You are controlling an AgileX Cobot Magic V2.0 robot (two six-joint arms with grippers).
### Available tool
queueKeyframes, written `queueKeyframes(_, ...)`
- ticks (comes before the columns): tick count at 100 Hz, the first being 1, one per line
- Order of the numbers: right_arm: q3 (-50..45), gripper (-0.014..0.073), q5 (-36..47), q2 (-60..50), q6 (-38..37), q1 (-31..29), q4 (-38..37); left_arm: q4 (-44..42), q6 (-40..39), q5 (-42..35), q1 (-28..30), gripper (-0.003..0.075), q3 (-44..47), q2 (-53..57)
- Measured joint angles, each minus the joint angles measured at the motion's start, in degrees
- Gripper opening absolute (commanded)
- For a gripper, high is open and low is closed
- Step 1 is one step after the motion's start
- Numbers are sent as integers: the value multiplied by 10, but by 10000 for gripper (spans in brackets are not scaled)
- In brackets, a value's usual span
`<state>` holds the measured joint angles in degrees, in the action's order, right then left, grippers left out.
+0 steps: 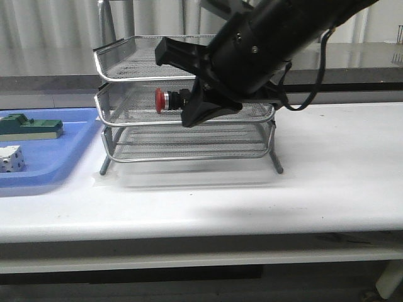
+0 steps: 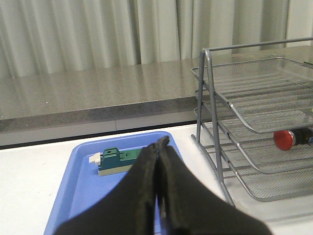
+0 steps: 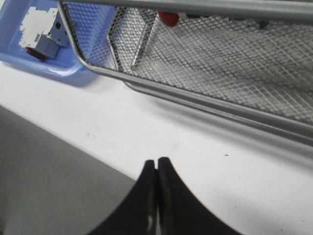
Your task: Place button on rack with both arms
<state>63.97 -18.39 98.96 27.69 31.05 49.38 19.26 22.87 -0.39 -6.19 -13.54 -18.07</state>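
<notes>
The button (image 1: 167, 99), with its red head and silver collar, lies on its side on the middle tier of the silver wire-mesh rack (image 1: 107, 107). It also shows in the left wrist view (image 2: 285, 139) and, as a red head behind the mesh, in the right wrist view (image 3: 168, 18). My right gripper (image 1: 187, 121) is shut and empty, low in front of the rack's middle tier, just right of the button. In its wrist view the right gripper (image 3: 157, 161) hangs over the white table near the rack (image 3: 195, 93). My left gripper (image 2: 161, 142) is shut and empty above the blue tray, left of the rack (image 2: 210, 88).
A blue plastic tray (image 1: 44, 163) lies left of the rack, holding a green block (image 1: 31, 128) and a white cube (image 1: 11, 158). The tray (image 2: 83, 181) and green block (image 2: 115, 160) also show in the left wrist view. A grey counter runs behind the table.
</notes>
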Motion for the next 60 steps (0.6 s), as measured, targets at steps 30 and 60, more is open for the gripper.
queueKeyframes(30,-115,-60,24,-125,0,-44,-42,0,0,0,0,-21,0,0)
queueKeyframes(60,-197,-60,23,-274,0,-144,-92,0,0,0,0,-21,0,0)
